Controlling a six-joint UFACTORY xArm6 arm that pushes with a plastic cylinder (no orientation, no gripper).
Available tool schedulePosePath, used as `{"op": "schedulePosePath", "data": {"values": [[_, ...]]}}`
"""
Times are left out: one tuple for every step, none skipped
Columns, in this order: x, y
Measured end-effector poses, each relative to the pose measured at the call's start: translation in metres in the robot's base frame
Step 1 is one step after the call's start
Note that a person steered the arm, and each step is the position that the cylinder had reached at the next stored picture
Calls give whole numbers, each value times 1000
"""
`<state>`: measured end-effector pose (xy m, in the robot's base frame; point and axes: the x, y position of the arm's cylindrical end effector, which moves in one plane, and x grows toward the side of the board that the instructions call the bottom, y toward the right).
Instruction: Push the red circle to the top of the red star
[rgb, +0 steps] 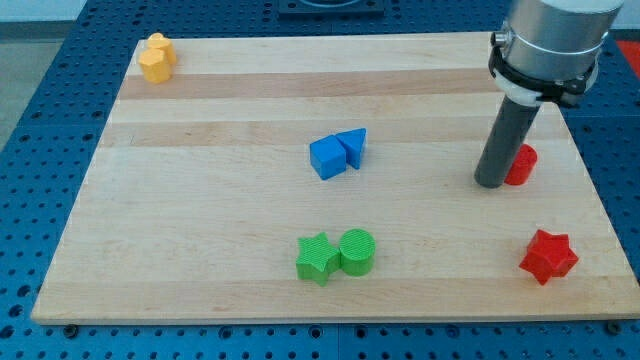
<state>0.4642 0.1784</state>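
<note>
You'll see the red circle (522, 164) near the board's right edge, seemingly flat, partly hidden; the red star (548, 256) lies below it, apart.

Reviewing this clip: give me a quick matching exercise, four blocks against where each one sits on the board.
Blocks:
1. yellow block
2. blue cube
3. red star
4. red circle

Places:
A. view's bottom right
B. against my tip, on its right
C. view's top left corner
D. mid-board, touching the blue triangle

Pairs: 1-C, 2-D, 3-A, 4-B
</note>
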Motion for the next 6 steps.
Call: {"op": "schedulePosePath", "data": {"values": [[-42,0],[-67,4],[-51,32],[1,36],[33,35],[27,34]]}}
